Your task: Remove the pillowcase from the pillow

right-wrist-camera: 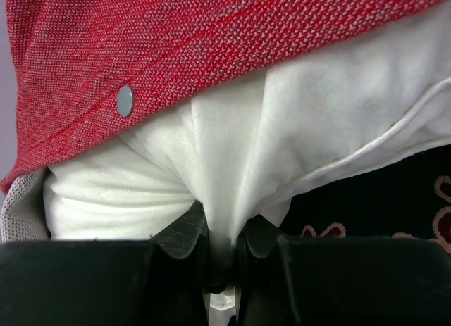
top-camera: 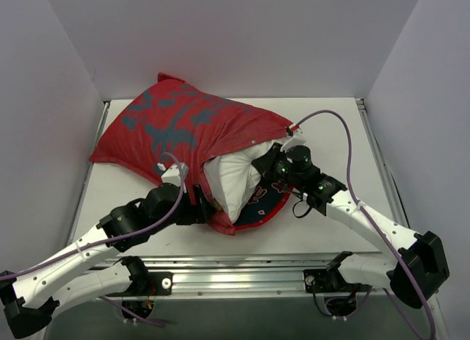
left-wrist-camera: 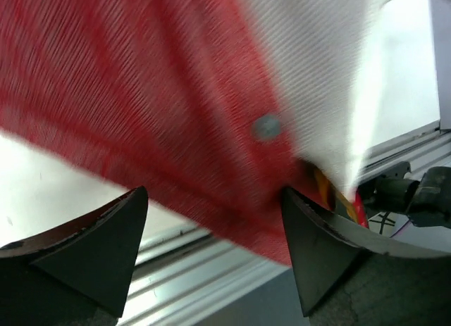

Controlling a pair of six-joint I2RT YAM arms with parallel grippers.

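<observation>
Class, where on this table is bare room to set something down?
Bare table between the pillowcase and the right edge; a smaller patch front-left, between pillowcase and left arm. Crowded mid-front: left gripper, right gripper and pillow together.

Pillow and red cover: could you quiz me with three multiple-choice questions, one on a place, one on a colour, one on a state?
1. Where does the pillow poke out of the pillowcase? A) far end B) near end C) nowhere
2. The pillowcase's inner lining is: A) dark navy B) yellow C) green
3. The right gripper is: A) open, empty B) shut on the pillowcase C) shut on the pillow
Answers: 1 B, white bulges from the near opening; 2 A, it shows beneath the pillow; 3 C, it pinches white fabric.
</observation>
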